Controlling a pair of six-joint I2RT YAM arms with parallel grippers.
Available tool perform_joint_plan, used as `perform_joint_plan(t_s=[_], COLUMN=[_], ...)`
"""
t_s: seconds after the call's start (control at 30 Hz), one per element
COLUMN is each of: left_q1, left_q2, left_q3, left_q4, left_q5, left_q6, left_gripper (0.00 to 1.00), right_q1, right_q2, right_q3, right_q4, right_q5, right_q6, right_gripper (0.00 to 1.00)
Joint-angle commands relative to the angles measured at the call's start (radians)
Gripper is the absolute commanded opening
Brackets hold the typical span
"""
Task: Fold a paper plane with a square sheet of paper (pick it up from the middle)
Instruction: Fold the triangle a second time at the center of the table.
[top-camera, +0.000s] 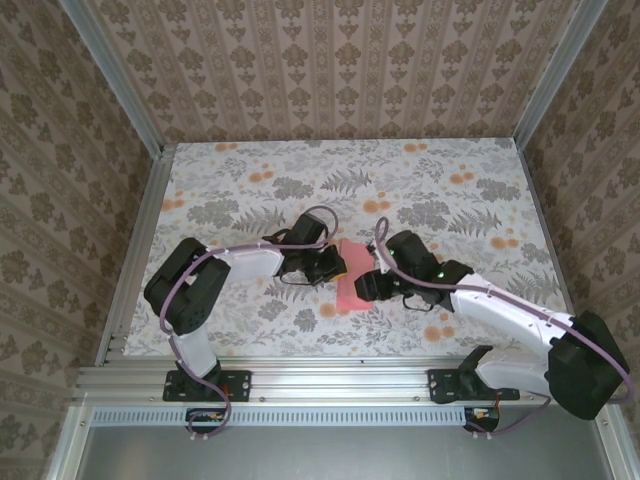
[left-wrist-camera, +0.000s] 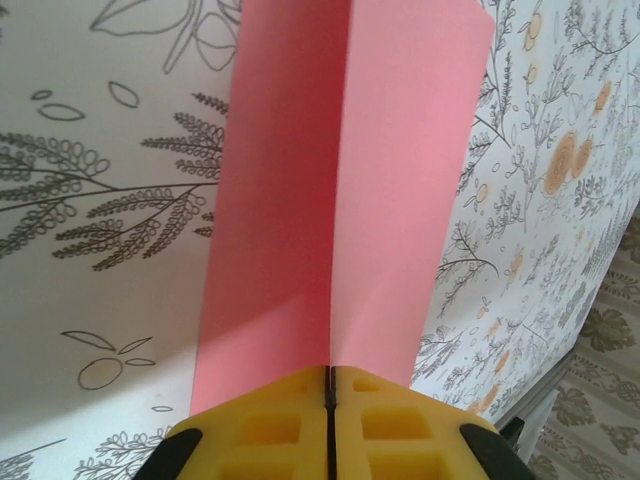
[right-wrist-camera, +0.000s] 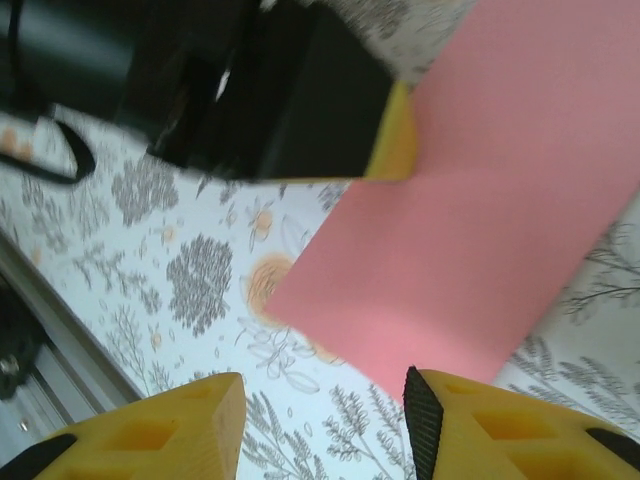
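The square sheet of paper (top-camera: 352, 282) is salmon pink and lies at the table's middle, bent along a centre crease. In the left wrist view the sheet of paper (left-wrist-camera: 340, 180) rises as two halves from that crease. My left gripper (left-wrist-camera: 330, 372) is shut on the sheet at the crease, its yellow pads pressed together. From above, the left gripper (top-camera: 338, 268) sits at the sheet's left edge. My right gripper (top-camera: 368, 286) is over the right part of the sheet. In the right wrist view this gripper (right-wrist-camera: 322, 392) stands open above the near corner of the paper (right-wrist-camera: 470, 240), with nothing between its fingers.
The table (top-camera: 250, 190) has a grey leaf and orange flower print. Patterned walls close it in at the back and both sides, and an aluminium rail (top-camera: 330, 375) runs along the near edge. The left arm's black wrist (right-wrist-camera: 250, 90) hangs close above the sheet.
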Motion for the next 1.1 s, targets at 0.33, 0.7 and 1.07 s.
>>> perform_joint_plan(t_s=[0.33,0.7,1.07], left_q1=[-0.001,-0.005,-0.007], left_q2=[-0.015,-0.006,-0.005], left_q3=[0.046,0.059,0.058], left_q4=[-0.038,-0.045,-0.050], left_q5=[0.016,0.019,0.019], left_q6=[-0.011,-0.008,-0.004], left_gripper=[0.10,0.10,0.10], right_q1=[0.209,0.260,0.262], right_q2=[0.126,0.254,0.256], right_q3=[0.032,0.099,0.103], right_q4=[0.042,0.077,0.052], right_q5=[0.264,0.324,0.399], right_q6=[-0.126,-0.159,-0.182], right_gripper=[0.54,0.55,0.34])
